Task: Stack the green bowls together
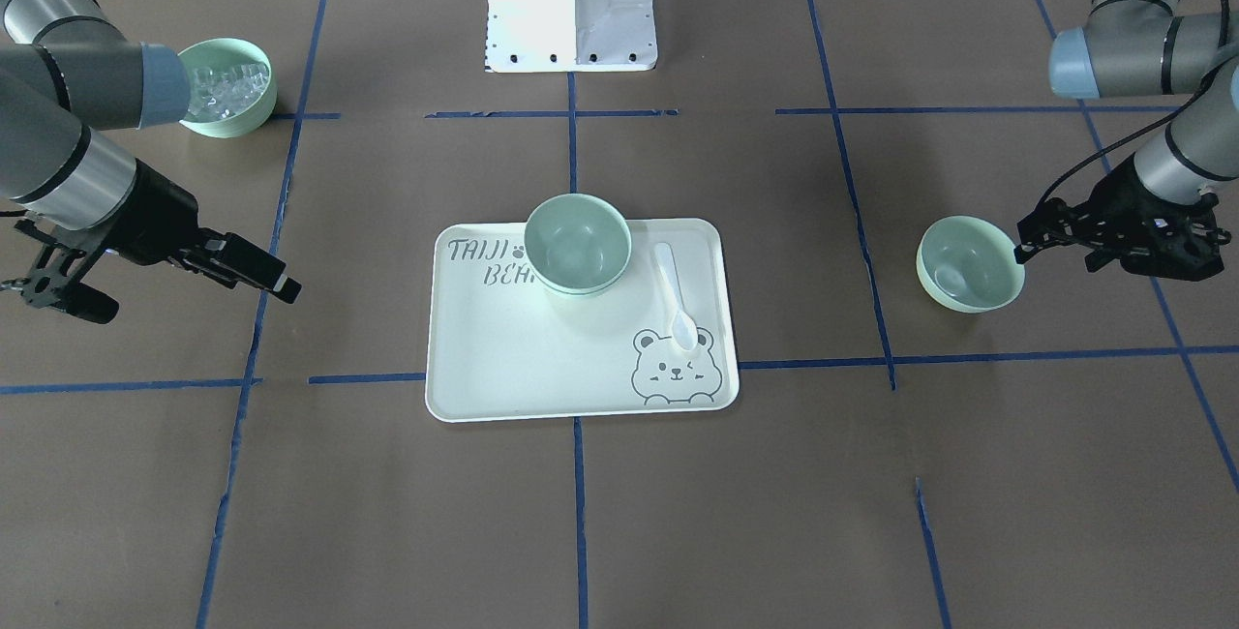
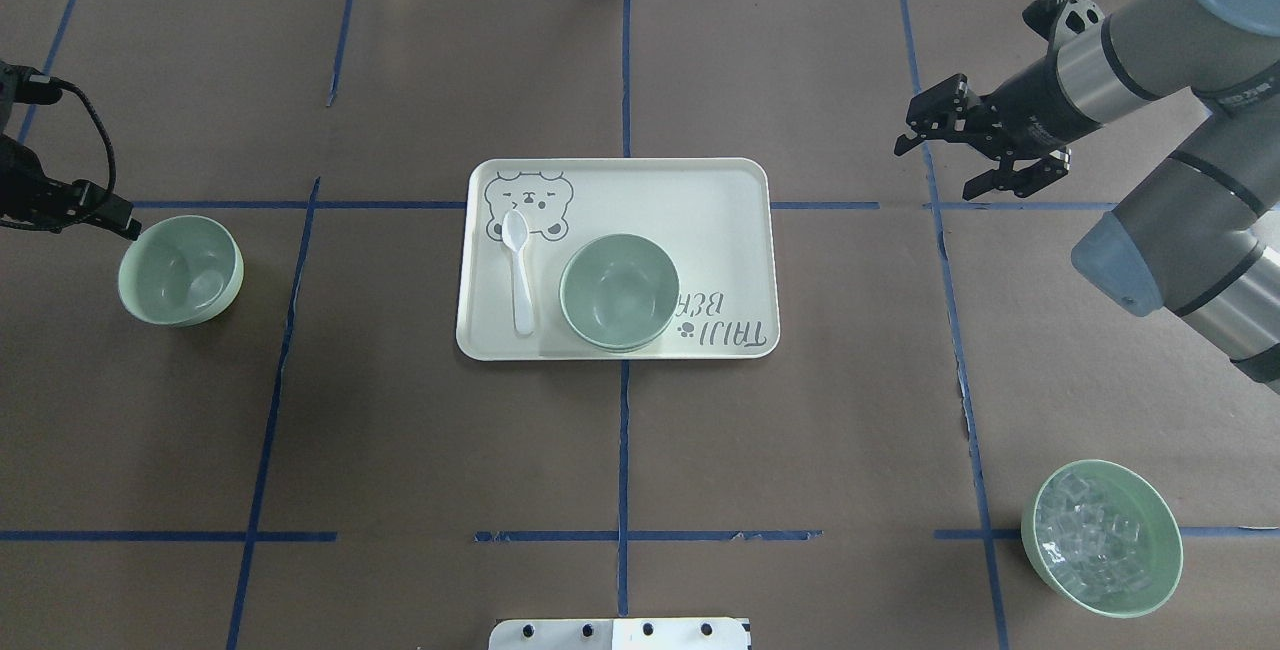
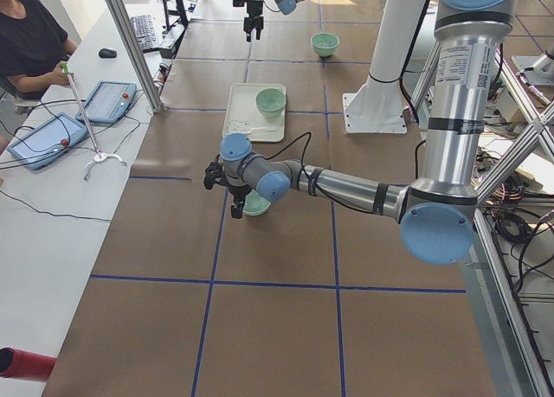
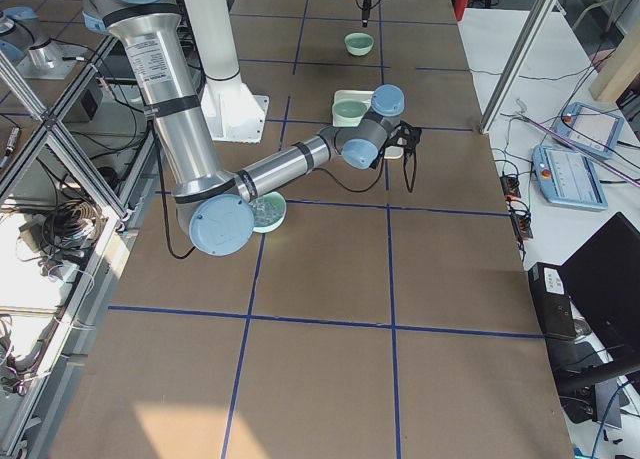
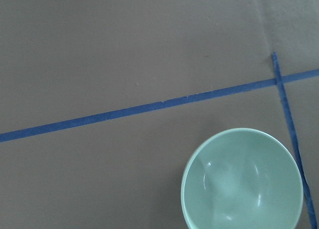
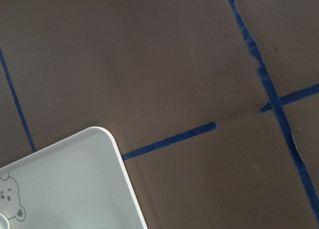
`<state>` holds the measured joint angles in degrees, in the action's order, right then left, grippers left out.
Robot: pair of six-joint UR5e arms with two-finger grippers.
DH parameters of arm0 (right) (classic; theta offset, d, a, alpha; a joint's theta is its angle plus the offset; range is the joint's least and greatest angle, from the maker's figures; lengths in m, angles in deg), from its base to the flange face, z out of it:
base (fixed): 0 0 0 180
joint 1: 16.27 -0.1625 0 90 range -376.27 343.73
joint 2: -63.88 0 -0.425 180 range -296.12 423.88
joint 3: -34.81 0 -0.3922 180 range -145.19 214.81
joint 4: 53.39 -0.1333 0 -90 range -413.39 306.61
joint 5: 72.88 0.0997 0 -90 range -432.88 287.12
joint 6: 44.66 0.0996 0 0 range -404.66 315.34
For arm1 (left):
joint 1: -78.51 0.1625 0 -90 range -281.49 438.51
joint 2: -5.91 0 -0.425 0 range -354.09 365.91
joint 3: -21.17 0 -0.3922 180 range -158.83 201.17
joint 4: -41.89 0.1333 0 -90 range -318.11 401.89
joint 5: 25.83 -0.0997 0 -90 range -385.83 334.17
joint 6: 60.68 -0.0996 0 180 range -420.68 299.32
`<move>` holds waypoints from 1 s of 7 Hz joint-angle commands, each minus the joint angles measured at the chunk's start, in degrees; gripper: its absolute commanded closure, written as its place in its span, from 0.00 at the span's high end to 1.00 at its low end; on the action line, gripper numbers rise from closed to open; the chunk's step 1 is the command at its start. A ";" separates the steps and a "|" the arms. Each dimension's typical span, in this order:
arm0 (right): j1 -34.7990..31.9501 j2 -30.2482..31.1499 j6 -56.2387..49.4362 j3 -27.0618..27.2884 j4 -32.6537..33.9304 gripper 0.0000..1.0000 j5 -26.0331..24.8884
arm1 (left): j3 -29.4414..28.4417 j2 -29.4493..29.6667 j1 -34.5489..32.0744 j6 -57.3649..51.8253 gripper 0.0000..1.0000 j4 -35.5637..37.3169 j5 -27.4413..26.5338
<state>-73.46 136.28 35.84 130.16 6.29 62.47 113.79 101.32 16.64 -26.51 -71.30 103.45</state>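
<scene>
A stack of two pale green bowls (image 2: 618, 290) sits on the bear-print tray (image 2: 700, 200); it also shows in the front view (image 1: 578, 244). A third green bowl (image 2: 180, 268) stands alone on the brown table at the robot's left, also in the front view (image 1: 969, 263) and the left wrist view (image 5: 242, 181). My left gripper (image 1: 1055, 258) is open and empty, higher than that bowl, one fingertip close to its outer rim. My right gripper (image 2: 935, 170) is open and empty, above bare table beyond the tray's right end.
A green bowl of clear cubes (image 2: 1100, 538) stands near the robot's right front. A white spoon (image 2: 518, 270) lies on the tray beside the stack. The robot's white base (image 1: 571, 0) is at the table's middle edge. An operator (image 3: 30, 38) sits beyond the far side.
</scene>
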 commanded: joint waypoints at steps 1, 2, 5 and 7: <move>-0.46 0.81 -2.19 -0.25 -0.01 1.00 0.18 | -2.96 0.74 2.97 1.07 0.90 -0.37 -0.52; -0.46 0.81 -2.19 -0.25 -0.01 1.00 0.26 | -4.19 1.26 3.07 1.07 0.84 -0.37 -0.17; -0.46 0.63 -2.19 -0.08 -0.01 1.00 0.44 | -4.38 1.53 5.00 1.16 0.00 -0.37 0.01; -0.55 0.81 -2.19 0.10 0.08 1.00 0.44 | -1.85 2.14 4.92 1.42 0.00 0.07 0.09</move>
<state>-73.98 137.05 33.65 130.19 6.30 62.93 110.05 102.99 21.57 -25.27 -71.53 103.42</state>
